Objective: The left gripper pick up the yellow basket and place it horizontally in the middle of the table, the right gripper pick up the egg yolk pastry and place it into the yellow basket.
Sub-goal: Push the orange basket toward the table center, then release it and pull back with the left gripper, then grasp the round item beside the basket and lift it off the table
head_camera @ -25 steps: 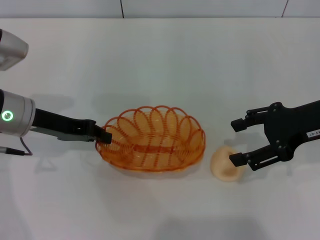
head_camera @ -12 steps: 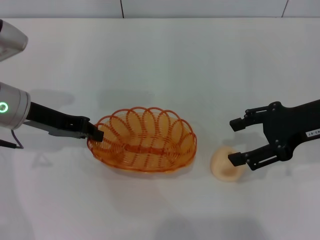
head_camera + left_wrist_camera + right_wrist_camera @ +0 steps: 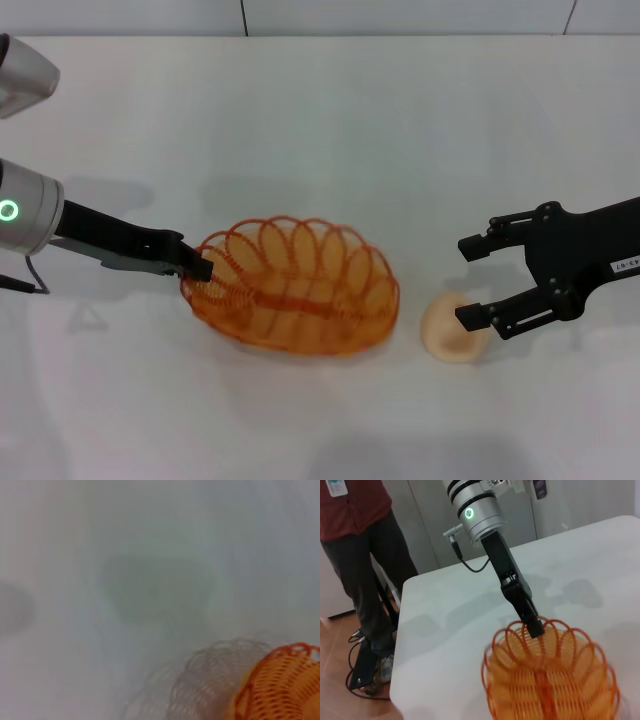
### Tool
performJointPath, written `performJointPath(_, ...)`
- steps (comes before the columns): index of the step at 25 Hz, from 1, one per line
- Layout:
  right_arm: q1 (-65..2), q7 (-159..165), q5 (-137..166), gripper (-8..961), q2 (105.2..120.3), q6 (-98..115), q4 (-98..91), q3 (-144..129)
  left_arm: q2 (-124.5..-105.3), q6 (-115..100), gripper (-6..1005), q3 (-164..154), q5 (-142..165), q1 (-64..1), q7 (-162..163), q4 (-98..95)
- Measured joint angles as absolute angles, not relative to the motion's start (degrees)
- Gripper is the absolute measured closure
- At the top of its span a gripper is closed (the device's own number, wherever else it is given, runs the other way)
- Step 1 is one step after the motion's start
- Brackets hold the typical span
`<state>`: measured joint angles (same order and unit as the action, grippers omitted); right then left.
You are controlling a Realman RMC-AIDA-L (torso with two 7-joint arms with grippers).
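Head view: the left gripper (image 3: 203,268), reaching in from the left edge of the frame, is clenched on the left rim of the yellow basket (image 3: 292,297), which sits tilted at centre-left of the white table (image 3: 330,120) — its far side tipped up, so it looks part-lifted rather than lying flat. At lower right the right gripper (image 3: 475,282) hangs with its fingers spread, one finger above and one over the top of the egg yolk pastry (image 3: 450,331), which rests on the table just right of the basket and apart from it.

Left wrist view: only a curve of the basket's wire (image 3: 280,680) shows in the lower right corner, its looped shadow on the table beside it; the claw itself is out of sight.

Right wrist view: the left gripper (image 3: 534,626) comes down from the upper middle of the frame and pinches the basket (image 3: 550,680) at the far edge of its rim, the wire bowl filling the lower right.

By the look of it the basket is light and springy — open wire that may flex or swing from a one-sided hold, so the rim loops are the sensible grip. The pastry seems soft and crumbly; a gentle squeeze across its widest part, low on the dome, would likely suit it.
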<state>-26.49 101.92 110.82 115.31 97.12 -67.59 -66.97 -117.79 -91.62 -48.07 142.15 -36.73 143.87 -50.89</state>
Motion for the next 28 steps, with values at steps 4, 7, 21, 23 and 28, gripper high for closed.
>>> performJointPath(4, -26.5, 101.8, 110.8, 113, 115.31, 97.1, -67.6, -67.0, -117.76, -91.7, 921, -48.1, 142.0, -36.8, 143.9, -50.9)
performJointPath(7, -26.5, 101.8, 110.8, 113, 115.31, 97.1, -67.6, -67.0, -117.76, -91.7, 879, -48.0, 141.6, -36.8, 143.9, -50.9)
performJointPath(21, -26.5, 101.7, 110.8, 112, 115.31, 96.9, -67.6, -66.8, -116.89, -95.1, 483, -47.6, 139.3, -35.9, 142.8, -52.7)
performJointPath(23, -26.5, 101.7, 110.8, 112, 115.31, 96.9, -67.6, -66.8, -116.31, -95.8, 349, -47.1, 139.4, -35.5, 143.0, -52.8)
performJointPath(28, -26.5, 101.9, 110.8, 112, 115.31, 96.7, -67.6, -66.9, -114.48, -97.5, 247, -45.0, 139.4, -33.4, 142.8, -54.7)
